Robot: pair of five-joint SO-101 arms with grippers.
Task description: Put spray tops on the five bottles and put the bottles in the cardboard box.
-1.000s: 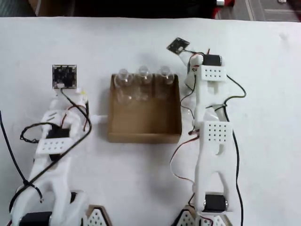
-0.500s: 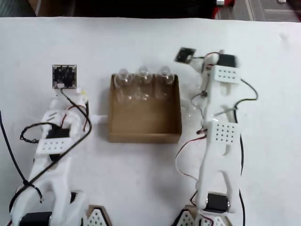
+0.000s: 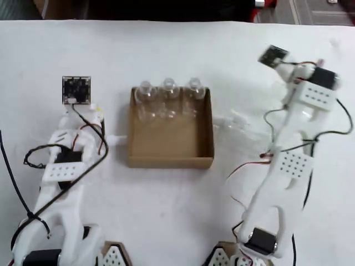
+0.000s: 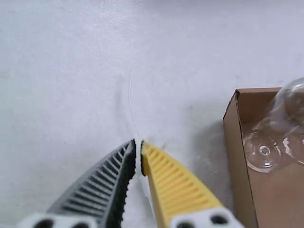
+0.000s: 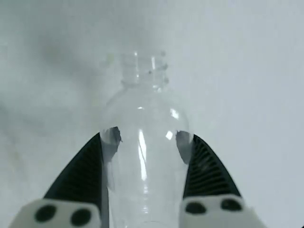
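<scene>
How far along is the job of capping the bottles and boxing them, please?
Done: three bottles stand along the far wall of the cardboard box. In hand: the right gripper holds a fourth bottle, its threaded neck bare. Left: top that one, box it, then a fifth. The left gripper is shut beside the box.

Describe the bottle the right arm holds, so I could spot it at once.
Find the cardboard box on the white table, then the right arm beside it. Between its black jaws, outside the box, is a clear bottle with a bare threaded neck; three other bottles sit inside the box.
</scene>
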